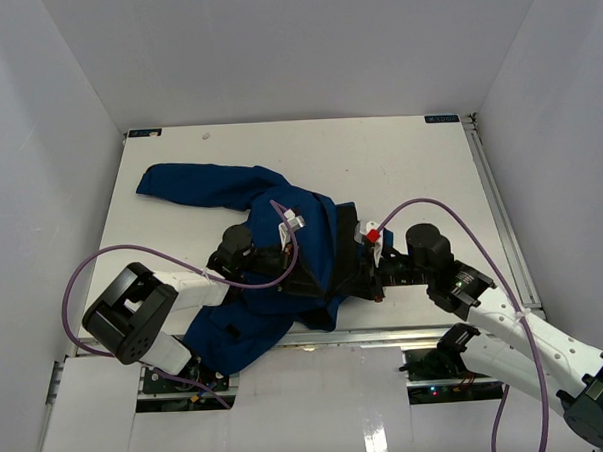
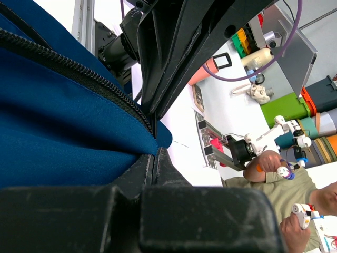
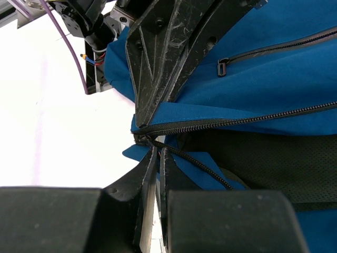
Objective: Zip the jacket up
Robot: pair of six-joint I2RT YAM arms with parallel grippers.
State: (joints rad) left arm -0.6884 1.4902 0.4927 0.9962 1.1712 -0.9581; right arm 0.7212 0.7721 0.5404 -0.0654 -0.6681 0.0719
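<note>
Gripping jacket (image 1: 280, 202) hem | left pincer (image 2: 156, 143) clamped on blue edge | right pincer (image 3: 151, 141) clamped at zipper (image 3: 237, 120) end

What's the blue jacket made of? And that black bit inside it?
The jacket looks like soft, smooth matte cloth: it folds and wrinkles. Its black lining looks like mesh, dotted with tiny holes. The zipper teeth may be black plastic; hard to tell.

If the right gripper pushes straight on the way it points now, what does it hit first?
The jacket: the right gripper is shut on its edge. Past that fabric, in the top view, the left gripper seems to face it, though depth is unclear.
</note>
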